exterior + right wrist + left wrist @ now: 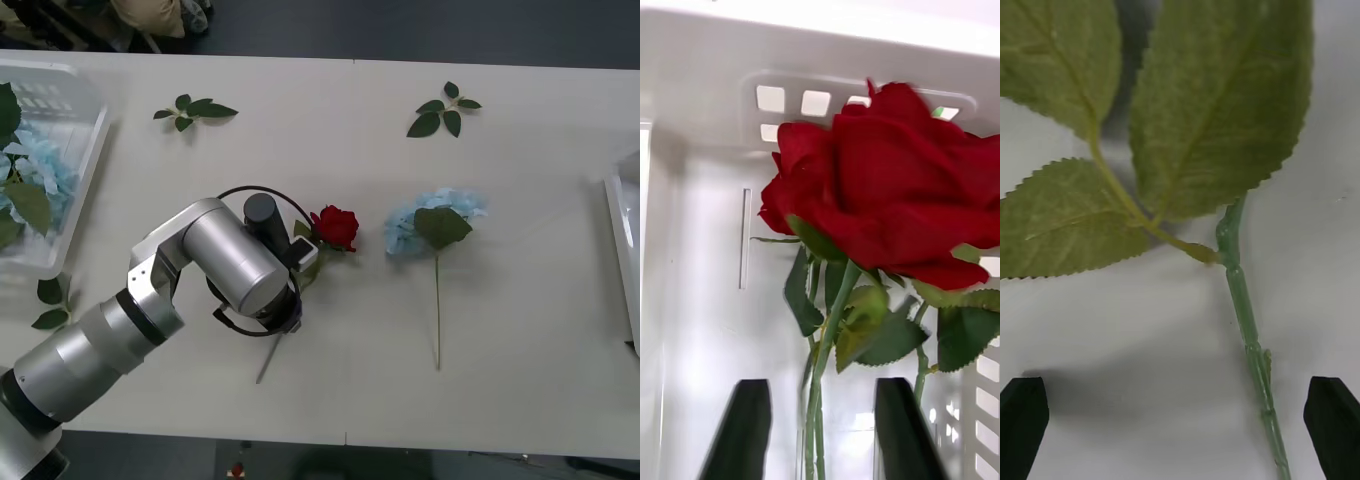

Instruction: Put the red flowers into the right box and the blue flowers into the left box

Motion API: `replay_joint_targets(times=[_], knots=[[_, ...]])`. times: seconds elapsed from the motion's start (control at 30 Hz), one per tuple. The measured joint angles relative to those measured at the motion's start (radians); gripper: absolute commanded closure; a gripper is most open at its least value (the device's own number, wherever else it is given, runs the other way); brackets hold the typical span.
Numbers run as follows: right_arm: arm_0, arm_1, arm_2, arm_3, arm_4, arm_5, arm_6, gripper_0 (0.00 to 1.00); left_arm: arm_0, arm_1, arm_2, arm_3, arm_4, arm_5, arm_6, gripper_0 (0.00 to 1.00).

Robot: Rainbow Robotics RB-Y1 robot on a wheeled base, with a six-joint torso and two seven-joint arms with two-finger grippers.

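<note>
A red flower point(336, 226) lies on the table mid-view, its stem point(1244, 315) running under my left arm point(225, 262). My left gripper point(1180, 431) hovers open just above that stem, one black finger point(1022, 427) on each side, below its green leaves point(1217, 97). A blue flower point(435, 222) lies to the right of the rose. More blue flowers point(40, 170) lie in the left box point(85, 150). The right box point(622, 250) shows its edge at far right. Inside a white box point(707, 247), my right gripper point(820, 431) is open around the stem of another red flower point(887, 195).
Loose green leaf sprigs lie at the back left point(195, 110), at the back right point(443, 112) and beside the left box point(50, 300). The table's front edge runs close below the rose stem's end point(268, 365).
</note>
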Motion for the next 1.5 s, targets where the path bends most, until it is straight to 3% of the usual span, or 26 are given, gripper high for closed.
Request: replay_joint_targets(times=[0.03, 0.1, 0.33, 0.37, 0.47, 0.53, 0.6, 0.67, 0.8, 0.9, 1.07, 1.17, 1.3, 1.4, 1.5], knots=[[0.0, 0.0, 0.0, 0.0, 0.0, 0.0, 0.0, 0.11, -0.001, 0.0, -0.015, 0.0, -0.007, -0.005, 0.0, 0.02], [0.0, 0.0, 0.0, 0.0, -0.01, 0.002, 0.001, 0.07, -0.005, 0.0, -0.039, 0.0, -0.014, -0.01, 0.0, 0.21], [0.0, 0.0, 0.0, -0.025, -0.189, 0.156, 0.075, 0.06, -0.014, 0.0, -0.066, 0.0, -0.03, -0.038, 0.0, 0.47], [0.0, 0.0, 0.0, -0.04, -0.206, 0.175, 0.11, 0.06, -0.014, 0.0, -0.072, 0.0, -0.042, -0.041, 0.0, 0.56], [0.009, 0.0, 0.0, -0.126, -0.266, 0.234, 0.145, 0.06, -0.014, 0.0, -0.088, 0.0, -0.068, -0.041, -0.001, 0.73], [0.026, 0.0, 0.0, -0.204, -0.289, 0.25, 0.141, 0.06, -0.015, 0.0, -0.088, 0.0, -0.07, -0.041, -0.001, 0.79], [0.05, 0.0, 0.0, -0.29, -0.312, 0.261, 0.113, 0.06, -0.017, 0.0, -0.088, 0.001, -0.07, -0.042, -0.001, 0.93], [0.083, 0.0, 0.0, -0.387, -0.34, 0.264, 0.028, 0.06, -0.017, 0.0, -0.088, 0.004, -0.07, -0.05, -0.001, 0.99], [0.178, 0.0, 0.005, -0.617, -0.355, 0.235, -0.189, 0.06, -0.018, 0.0, -0.088, 0.008, -0.07, -0.057, -0.001, 1.0], [0.237, 0.0, 0.032, -0.749, -0.355, 0.188, -0.213, 0.06, -0.018, 0.0, -0.088, 0.007, -0.088, -0.057, -0.001, 1.0], [0.26, 0.0, 0.156, -0.869, -0.301, 0.107, -0.35, 0.06, -0.018, 0.021, -0.037, 0.0, -0.085, -0.057, -0.003, 1.0], [0.235, 0.0, 0.27, -0.891, -0.23, 0.036, -0.454, 0.06, -0.012, 0.078, 0.09, -0.05, 0.055, -0.058, -0.078, 1.0], [0.16, 0.0, 0.444, -0.888, -0.144, -0.034, -0.48, 0.06, 0.047, 0.155, 0.36, -0.158, 0.288, -0.065, -0.336, 1.0], [0.089, 0.003, 0.56, -0.871, -0.091, -0.068, -0.552, 0.06, 0.105, 0.165, 0.566, -0.191, 0.5, -0.073, -0.488, 1.0], [0.034, 0.04, 0.619, -0.837, -0.039, -0.065, -0.586, 0.06, 0.134, 0.152, 0.658, -0.183, 0.726, -0.152, -0.649, 1.0]])
